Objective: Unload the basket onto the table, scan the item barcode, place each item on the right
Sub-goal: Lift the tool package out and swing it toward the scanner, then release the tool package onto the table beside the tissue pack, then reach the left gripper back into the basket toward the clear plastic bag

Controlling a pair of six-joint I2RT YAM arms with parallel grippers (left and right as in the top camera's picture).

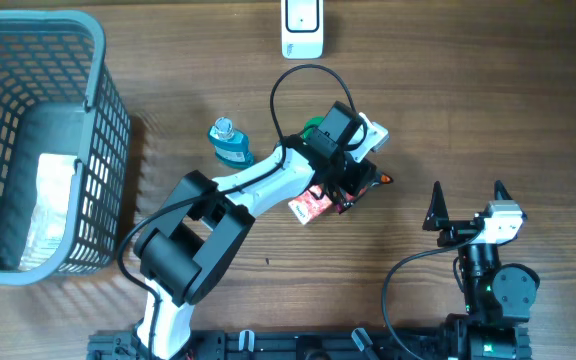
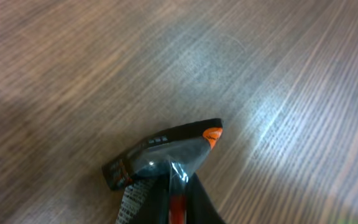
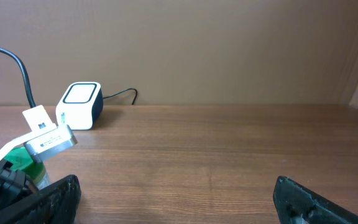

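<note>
Overhead: the left gripper (image 1: 346, 185) sits mid-table with its jaws closed on a dark packet (image 1: 370, 180); the packet's orange corner pokes out to the right of the jaws. A red and white piece (image 1: 310, 206) lies just beside the gripper; I cannot tell whether it belongs to the same packet. The scanner (image 1: 302, 28) stands at the far edge, well apart from the packet; so the pick-up looks done, while letting go of the packet on the table here remains, as I judge it. The right gripper (image 1: 466, 205) waits to the right, jaws spread wide and holding nothing. 1 blue bottle (image 1: 230, 140) and 1 basket (image 1: 96, 95) lie to the left.

Left wrist: the packet fills the lower middle, pinched between the jaws and jutting forward past them, orange corner leading; a striped patch shows near its lower edge, too blurred to read; whether it is clear of the table (image 2: 73, 62) I cannot tell.

Right wrist: its 2 fingers (image 3: 55, 202) stand far apart with bare wood between; the scanner sits ahead to the left; the packet is not seen here.
</note>
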